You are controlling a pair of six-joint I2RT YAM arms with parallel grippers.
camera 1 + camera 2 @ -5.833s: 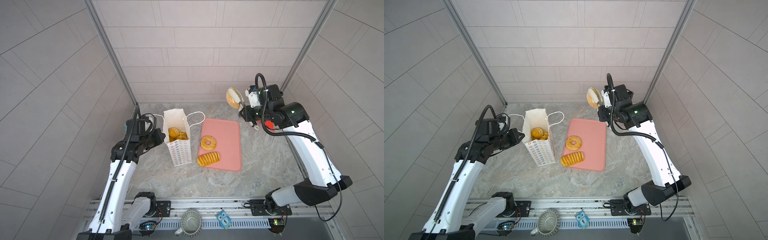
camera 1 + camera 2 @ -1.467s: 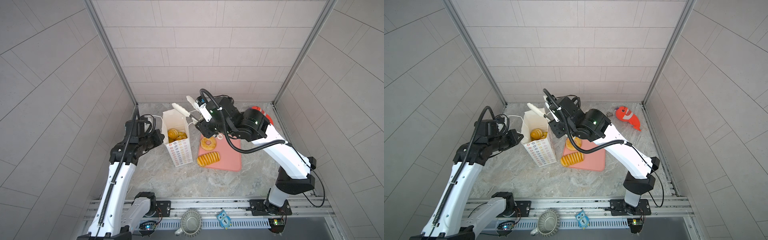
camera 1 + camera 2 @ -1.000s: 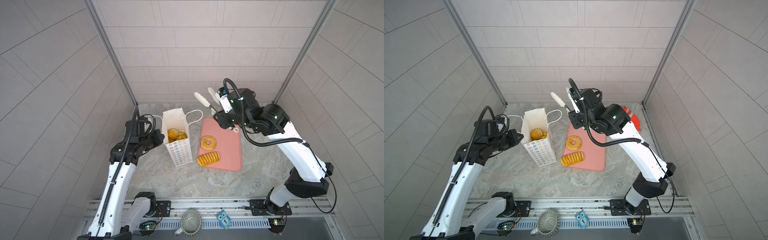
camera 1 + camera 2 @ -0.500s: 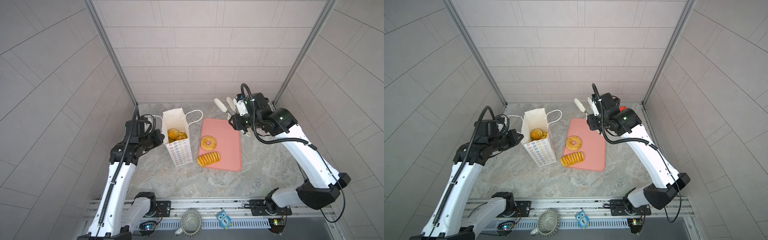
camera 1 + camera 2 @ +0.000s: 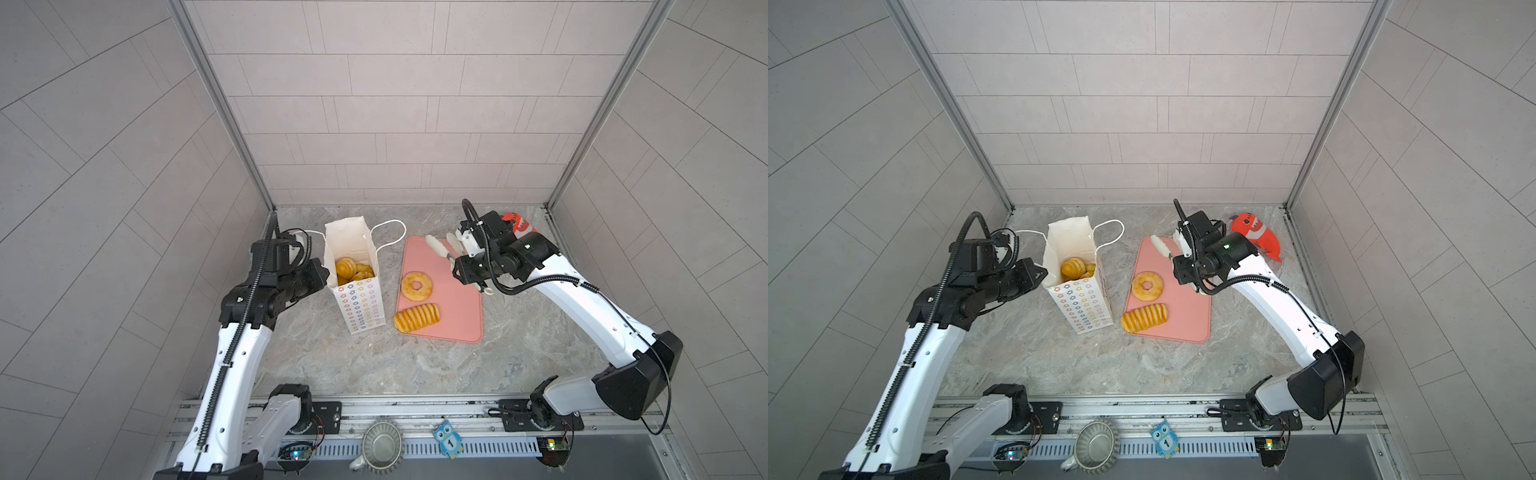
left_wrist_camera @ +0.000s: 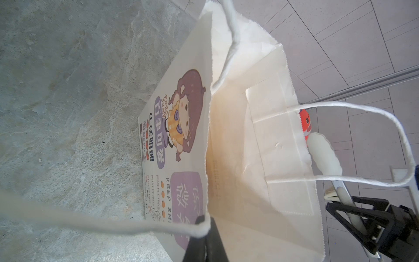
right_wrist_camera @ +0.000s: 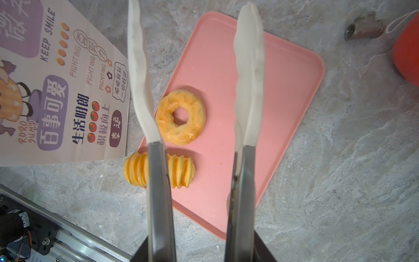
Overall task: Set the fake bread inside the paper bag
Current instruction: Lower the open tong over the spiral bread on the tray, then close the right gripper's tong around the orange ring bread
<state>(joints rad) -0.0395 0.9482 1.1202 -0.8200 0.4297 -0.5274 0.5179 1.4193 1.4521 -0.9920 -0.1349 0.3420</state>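
Note:
The white paper bag [image 5: 357, 299] [image 5: 1079, 303] stands upright left of the pink tray [image 5: 457, 307] [image 5: 1187, 311]. Several pieces of fake bread [image 5: 351, 268] [image 5: 1073, 266] lie inside it. My left gripper [image 5: 322, 272] [image 6: 205, 223] is shut on the bag's near rim where the cord handle meets it. A ring doughnut [image 5: 416, 286] [image 7: 180, 116] and a ridged roll [image 5: 416, 318] [image 7: 181, 167] lie on the tray. My right gripper [image 5: 441, 241] [image 7: 192, 22], with long white-tipped tong fingers, hangs open and empty above the tray's far end.
An orange-red plush fish [image 5: 1256, 235] [image 7: 408, 56] lies at the back right behind the right arm, with a small metal fitting [image 7: 362, 26] near it. A fluted cup [image 5: 380, 446] and an owl tag [image 5: 446, 442] sit on the front rail.
The right arm has swung from above the bag's mouth back to the right, over the tray's far end, its tongs now empty. The left arm and the bag have not moved.

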